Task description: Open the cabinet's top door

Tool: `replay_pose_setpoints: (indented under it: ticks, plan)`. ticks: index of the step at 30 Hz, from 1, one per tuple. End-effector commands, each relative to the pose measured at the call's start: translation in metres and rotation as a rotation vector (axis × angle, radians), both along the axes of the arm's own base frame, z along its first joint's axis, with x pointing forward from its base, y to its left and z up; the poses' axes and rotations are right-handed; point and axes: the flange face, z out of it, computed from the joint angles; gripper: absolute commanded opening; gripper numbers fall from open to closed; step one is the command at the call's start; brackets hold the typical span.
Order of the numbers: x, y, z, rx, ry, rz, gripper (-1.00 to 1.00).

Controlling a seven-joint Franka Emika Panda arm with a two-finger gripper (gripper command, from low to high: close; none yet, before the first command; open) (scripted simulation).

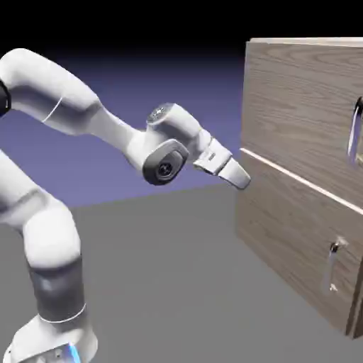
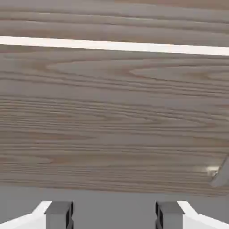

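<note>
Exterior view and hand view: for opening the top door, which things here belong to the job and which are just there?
Part of the job:
- cabinet
- top door, shut
- its long silver handle
- gripper, open, holding nothing, short of the cabinet front

Just there:
- lower door with its shorter handle
- grey floor

No text, label, brand, number or sign can be read anywhere in either view: the cabinet (image 1: 298, 135) shows only plain wood grain, and the white arm (image 1: 78, 106) carries no legible marking.
</note>
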Motion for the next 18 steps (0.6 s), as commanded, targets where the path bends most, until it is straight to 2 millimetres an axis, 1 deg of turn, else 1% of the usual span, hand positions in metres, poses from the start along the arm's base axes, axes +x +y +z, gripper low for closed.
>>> replay_pose_setpoints:
  ticks: [1, 10, 18]
  plan:
    - [0.001, 0.002, 0.008, -0.001, -0.019, 0.007, 0.00]
    - [0.006, 0.016, 0.078, -0.001, -0.186, 0.053, 0.00]
    - [0.002, 0.013, 0.128, 0.007, -0.327, 0.075, 0.00]
